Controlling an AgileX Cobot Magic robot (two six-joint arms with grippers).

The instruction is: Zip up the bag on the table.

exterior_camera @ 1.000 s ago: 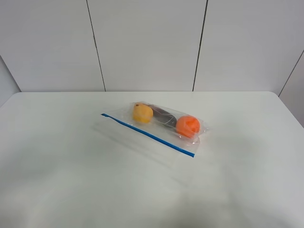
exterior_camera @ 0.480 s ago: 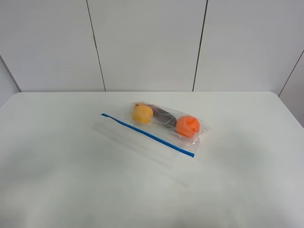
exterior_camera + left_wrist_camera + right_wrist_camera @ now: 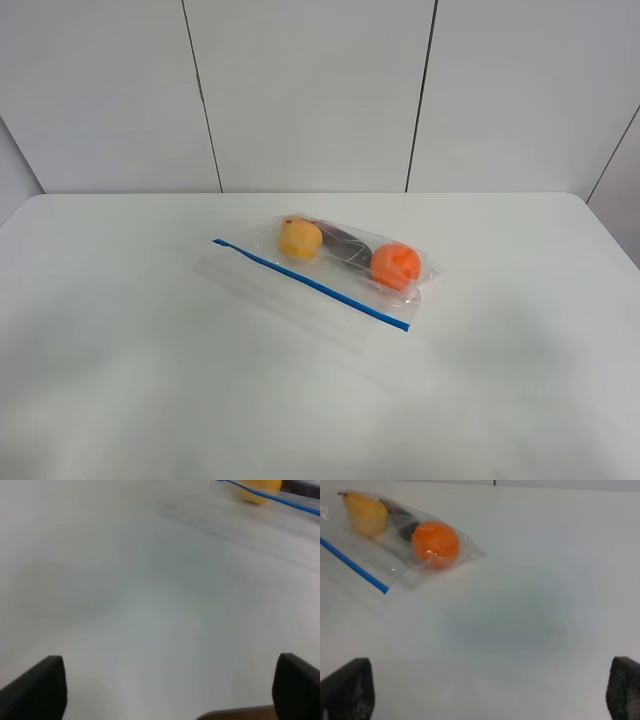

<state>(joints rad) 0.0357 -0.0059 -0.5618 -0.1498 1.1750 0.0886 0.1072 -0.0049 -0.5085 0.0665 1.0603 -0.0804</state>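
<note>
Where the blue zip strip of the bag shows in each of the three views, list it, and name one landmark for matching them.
Exterior high: the blue zip strip runs diagonally across the middle, along the bag's near edge.
Left wrist: only a short stretch shows at the top right, crossing the yellow fruit.
Right wrist: it slants in from the left edge, ending below the orange fruit.
Shared landmark: the yellow fruit beside the strip.

Bright, even, diffuse light; faint grey shadows smudge the white counter (image 3: 120, 300). Both wrist views are soft, the left one blurriest toward its far edge.
</note>
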